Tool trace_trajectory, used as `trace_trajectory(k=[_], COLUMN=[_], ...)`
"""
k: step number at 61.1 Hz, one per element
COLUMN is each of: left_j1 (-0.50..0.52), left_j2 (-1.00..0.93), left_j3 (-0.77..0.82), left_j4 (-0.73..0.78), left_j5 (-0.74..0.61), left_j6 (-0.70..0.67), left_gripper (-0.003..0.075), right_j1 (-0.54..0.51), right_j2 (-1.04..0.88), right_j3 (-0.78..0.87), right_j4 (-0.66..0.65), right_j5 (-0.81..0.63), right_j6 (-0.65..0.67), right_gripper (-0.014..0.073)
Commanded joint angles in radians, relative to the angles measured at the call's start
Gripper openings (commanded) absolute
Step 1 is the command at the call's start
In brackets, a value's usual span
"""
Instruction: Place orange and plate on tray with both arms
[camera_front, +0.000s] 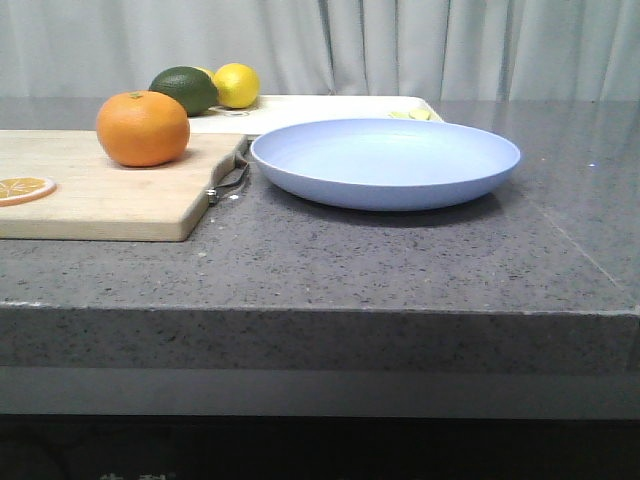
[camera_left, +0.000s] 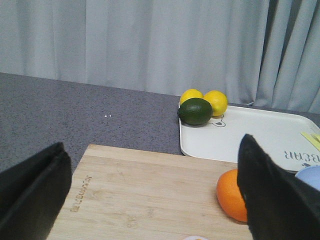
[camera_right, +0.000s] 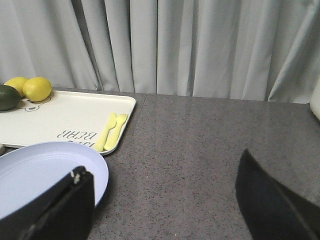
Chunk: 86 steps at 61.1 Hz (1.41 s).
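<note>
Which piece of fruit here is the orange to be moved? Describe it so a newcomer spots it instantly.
Find the wooden cutting board at the table's left. The orange sits whole at its far right corner, close to the tray. Unlike the flat orange slice, it is a full ball.

Table: speckled grey stone look, slight sheen. Cutting board: pale wood, visible grain, matt; metal handle at edge. Plate: smooth, matt, plastic-like. Orange: dimpled skin, soft gloss. Tray: smooth cream plastic. Curtain: pleated cloth.
</note>
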<state>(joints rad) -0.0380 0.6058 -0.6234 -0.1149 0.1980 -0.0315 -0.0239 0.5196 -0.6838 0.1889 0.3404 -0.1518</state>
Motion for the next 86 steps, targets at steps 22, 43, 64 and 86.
trace_trajectory(k=[22,43,64,86], left_j1=[-0.168,-0.317,-0.328,-0.328], left_j2=[0.551,0.937,1.148,1.202], left_j3=[-0.46,-0.85,-1.091,-1.091], left_j4=[-0.024,0.032,0.04,0.04], left_j5=[0.298,0.5,0.733,0.737], left_j6=[-0.009,-0.009,-0.009,-0.011], left_gripper=[0.0618,0.0618,0.0618,0.0618], right_j1=[-0.003,-0.003,-0.003,-0.003], right_j2=[0.014,0.014,0.014,0.014], right_j3=[-0.036,-0.034,-0.034,-0.034], right_j4=[-0.007,0.01,0.01,0.011], right_j5=[-0.076,-0.075,-0.075,-0.075], right_j6=[-0.002,-0.001,-0.001,-0.001], right_gripper=[0.0591,0.0591,0.0591,0.0591])
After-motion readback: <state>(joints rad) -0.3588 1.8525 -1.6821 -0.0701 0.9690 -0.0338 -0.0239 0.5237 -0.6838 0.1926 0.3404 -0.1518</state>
